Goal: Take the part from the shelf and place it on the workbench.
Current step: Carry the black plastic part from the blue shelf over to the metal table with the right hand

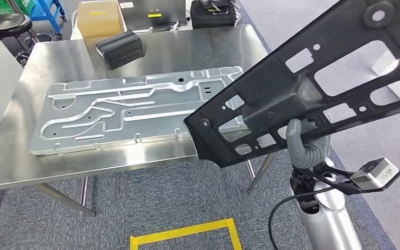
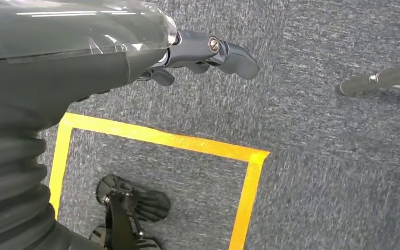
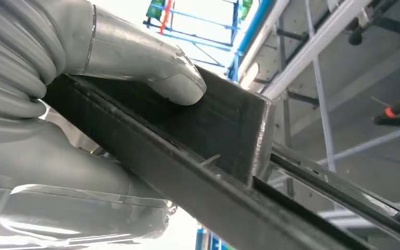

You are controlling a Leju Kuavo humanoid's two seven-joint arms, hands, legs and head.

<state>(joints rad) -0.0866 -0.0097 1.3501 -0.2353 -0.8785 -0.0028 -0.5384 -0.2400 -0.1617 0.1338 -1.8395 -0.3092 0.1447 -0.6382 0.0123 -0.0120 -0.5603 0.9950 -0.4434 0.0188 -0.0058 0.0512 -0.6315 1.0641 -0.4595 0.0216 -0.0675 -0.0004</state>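
Observation:
The part is a large flat black frame with many cut-outs. It hangs tilted in the air, its low corner over the right front edge of the steel workbench. My right hand grips it from below at a boxy block near its middle. Up close in the right wrist view, the thumb presses on the black part and the hand wraps its edge. My left hand hangs over the carpet, fingers loosely apart, holding nothing.
A big silver stamped panel covers the workbench's middle. A black ribbed box sits behind it. Beyond the table stand a cardboard box, a black case and a stool. Yellow tape marks the carpet.

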